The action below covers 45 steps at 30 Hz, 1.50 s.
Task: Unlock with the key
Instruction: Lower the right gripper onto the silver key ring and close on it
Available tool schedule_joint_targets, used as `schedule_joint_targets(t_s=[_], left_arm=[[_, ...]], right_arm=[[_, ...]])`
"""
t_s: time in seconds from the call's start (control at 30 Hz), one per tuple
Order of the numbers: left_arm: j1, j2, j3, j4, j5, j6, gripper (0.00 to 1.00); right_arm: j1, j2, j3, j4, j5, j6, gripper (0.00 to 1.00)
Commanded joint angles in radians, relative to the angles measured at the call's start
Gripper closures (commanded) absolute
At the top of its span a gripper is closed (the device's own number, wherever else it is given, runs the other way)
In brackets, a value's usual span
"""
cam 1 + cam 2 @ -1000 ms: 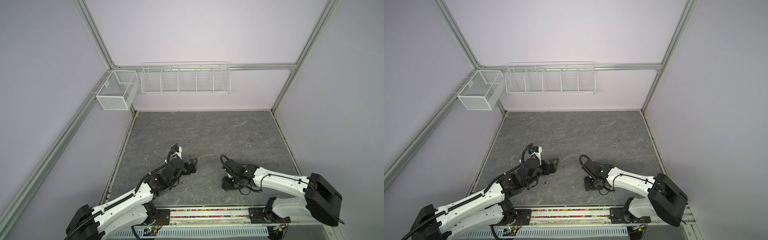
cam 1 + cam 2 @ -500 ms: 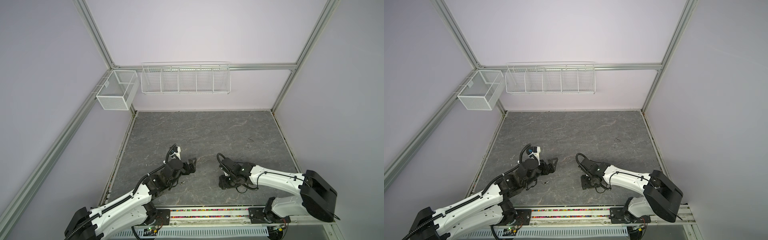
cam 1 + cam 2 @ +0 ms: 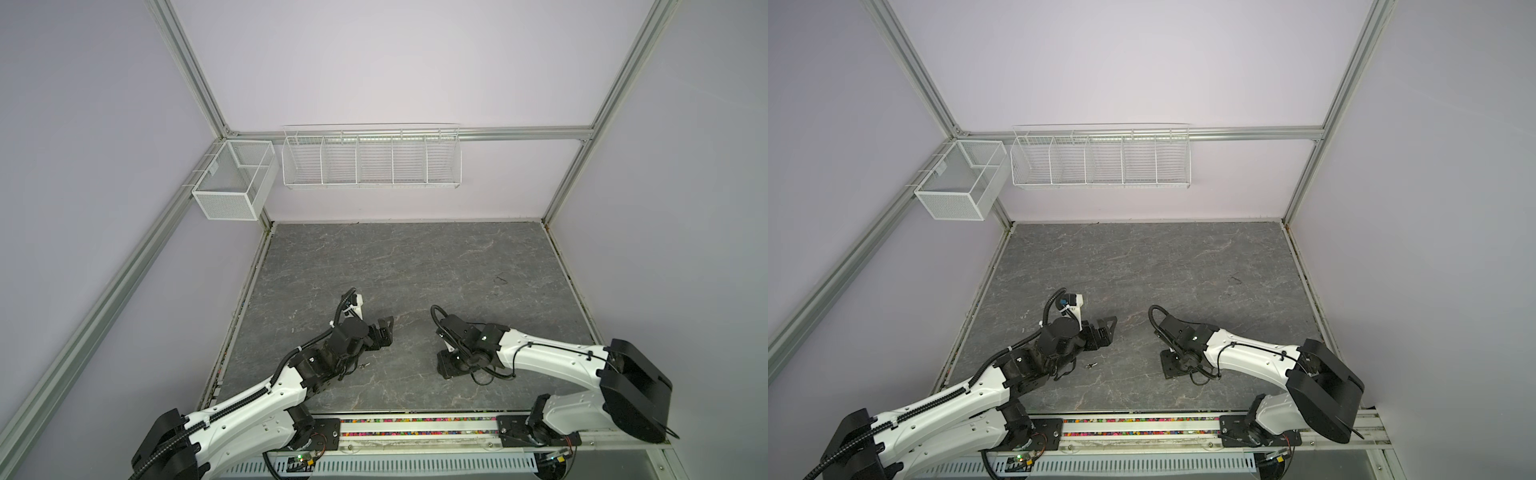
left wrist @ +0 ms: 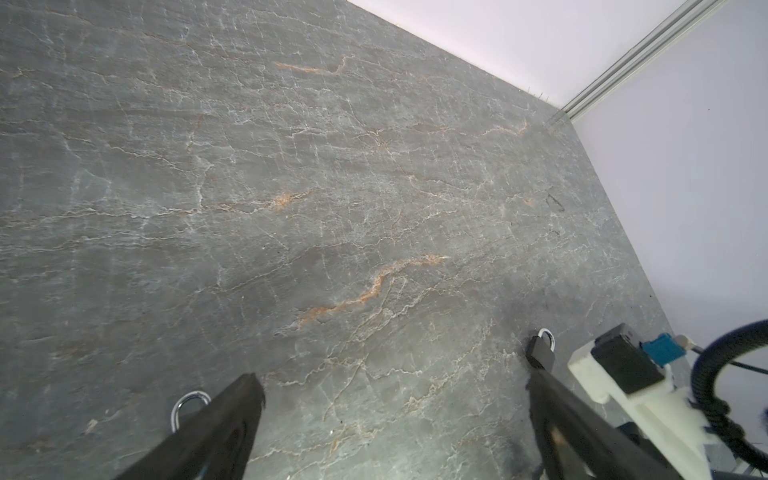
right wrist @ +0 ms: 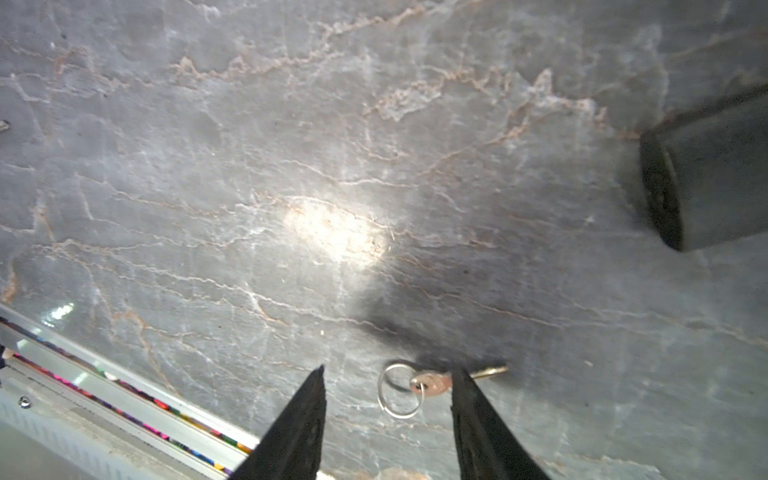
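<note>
Brass-toned key [image 5: 432, 381] on its ring [image 5: 380, 390] lies on table [image 5: 208, 208] between fingers of right end effector [image 5: 389, 369], apart, not clamped. Left end effector [image 4: 395, 374] spread wide.

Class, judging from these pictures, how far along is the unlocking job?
Done: nothing yet; the key lies on the table, apart from the padlock. In hand: the open right gripper straddles the key without gripping it; the left gripper is open and empty. Left: grip the key, put it in the padlock, turn it.
</note>
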Motion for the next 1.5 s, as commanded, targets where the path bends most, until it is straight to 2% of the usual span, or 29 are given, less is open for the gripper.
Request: schedule_joint_targets(t_s=[0.0,0.2,0.43,0.7,1.07,1.27,1.47], left_arm=[[-0.005,0.005,0.0,0.021,0.016,-0.019,0.01],[-0.004,0.027,0.01,0.031,0.041,-0.032,0.01],[-0.005,0.061,0.031,0.032,0.064,-0.018,0.01],[-0.004,0.058,0.033,0.033,0.069,-0.008,0.01],[-0.004,0.004,0.018,-0.009,0.04,-0.015,0.01],[-0.004,-0.033,0.013,-0.07,0.04,-0.061,0.01],[-0.006,-0.042,0.002,-0.077,0.085,-0.098,0.01]], right_arm=[[0.011,-0.002,0.012,-0.044,0.018,-0.039,0.49],[0.034,-0.015,0.01,-0.075,0.029,0.026,0.49],[0.098,0.059,0.052,-0.178,0.172,0.156,0.48],[0.102,0.072,0.039,-0.126,0.167,0.212,0.4],[0.101,0.134,0.046,-0.059,0.12,0.216,0.37],[0.101,0.194,0.098,-0.02,0.103,0.155,0.34],[0.101,0.233,0.139,0.01,0.083,0.105,0.34]])
